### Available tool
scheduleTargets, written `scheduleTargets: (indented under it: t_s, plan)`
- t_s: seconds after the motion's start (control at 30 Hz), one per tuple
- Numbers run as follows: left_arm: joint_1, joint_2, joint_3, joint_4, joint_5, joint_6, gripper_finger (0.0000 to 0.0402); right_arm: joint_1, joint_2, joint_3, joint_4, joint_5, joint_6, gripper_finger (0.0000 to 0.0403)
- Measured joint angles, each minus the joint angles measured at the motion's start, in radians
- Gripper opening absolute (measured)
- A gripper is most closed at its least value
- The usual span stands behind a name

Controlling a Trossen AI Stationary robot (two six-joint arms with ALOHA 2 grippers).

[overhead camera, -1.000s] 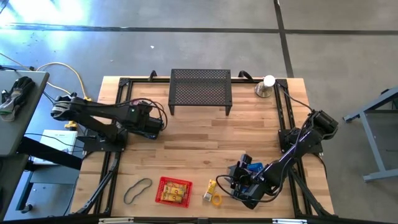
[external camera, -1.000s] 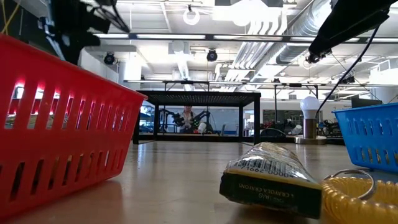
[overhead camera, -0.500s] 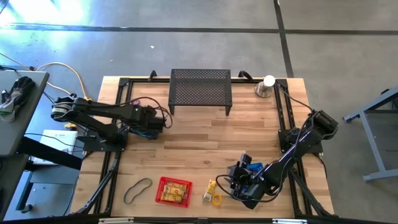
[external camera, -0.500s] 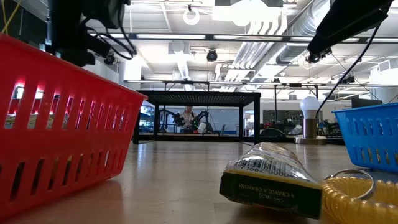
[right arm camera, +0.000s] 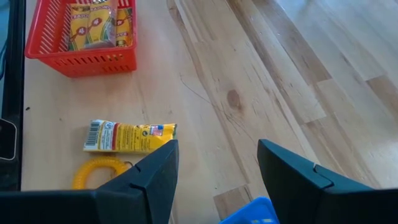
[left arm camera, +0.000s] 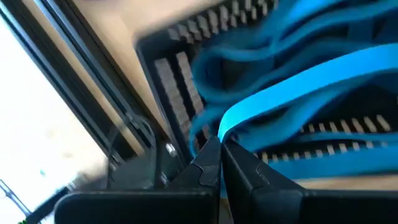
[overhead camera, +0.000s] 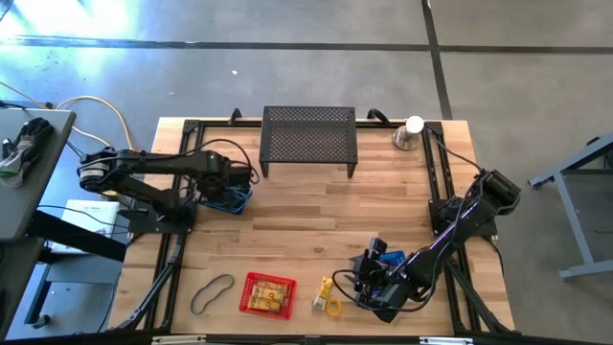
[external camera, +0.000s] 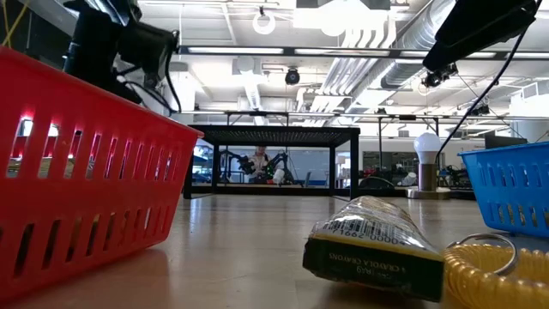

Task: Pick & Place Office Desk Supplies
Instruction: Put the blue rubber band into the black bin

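A: Left tool [left arm camera: 219, 163] pinched together on blue band [left arm camera: 298, 81], over a slatted dark tray left of mesh stand [overhead camera: 308, 138].
B: Lower and let go into the tray; loops may snag. Right tool [right arm camera: 217, 171] gapes empty just right of crayon pack [right arm camera: 129, 136].

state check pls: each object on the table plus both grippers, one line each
left gripper: shut on blue band
blue band: pinched, hanging over black basket
right gripper: open, empty, above blue basket
red basket: upright, holds crayon boxes
crayon packet: lying flat
yellow coil: flat, beside the packet
dark band: flat, untouched
mesh stand: upright
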Motion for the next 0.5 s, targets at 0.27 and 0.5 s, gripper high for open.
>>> scheduleTargets:
  t_s: [0.27,0.5]
  plan:
    - [0.012,0.000,-0.006,0.000,0.001,0.061,0.0005,0.000,0.000,0.000,0.000,0.002,0.000,0.0208]
    - [0.024,0.000,-0.005,0.023,-0.009,0.120,0.0061,0.000,0.000,0.000,0.000,0.003,-0.008,0.0208]
